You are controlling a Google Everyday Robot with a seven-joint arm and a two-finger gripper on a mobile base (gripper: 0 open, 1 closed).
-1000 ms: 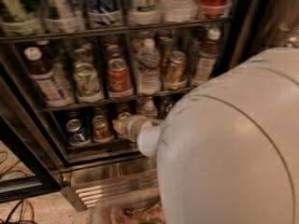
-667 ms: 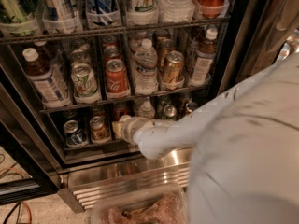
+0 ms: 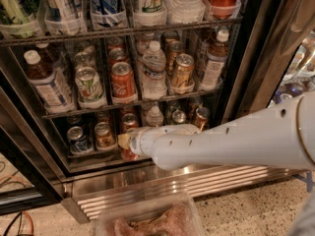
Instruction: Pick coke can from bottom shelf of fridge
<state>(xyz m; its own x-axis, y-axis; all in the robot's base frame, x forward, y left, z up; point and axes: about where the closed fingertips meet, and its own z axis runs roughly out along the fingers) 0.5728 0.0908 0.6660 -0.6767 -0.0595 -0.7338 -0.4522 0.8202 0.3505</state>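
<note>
Swinging lower since the earlier frame, the white arm now stretches flat across the lower right, uncovering the racks. Left of centre, the coke can stands on the bottom shelf of the fridge, just right of a gold-brown can. The gripper sits directly before it, level with its body, likely for a side grasp — whether it has closed cannot be told.

Arm: smooth off-white tube, thick at shoulder end, tapering toward wrist; small dark round holes dotted along shell (only a handful); curved seam near thick end. Gripper: pale tan stub at arm's tip, at bottom shelf.
</note>
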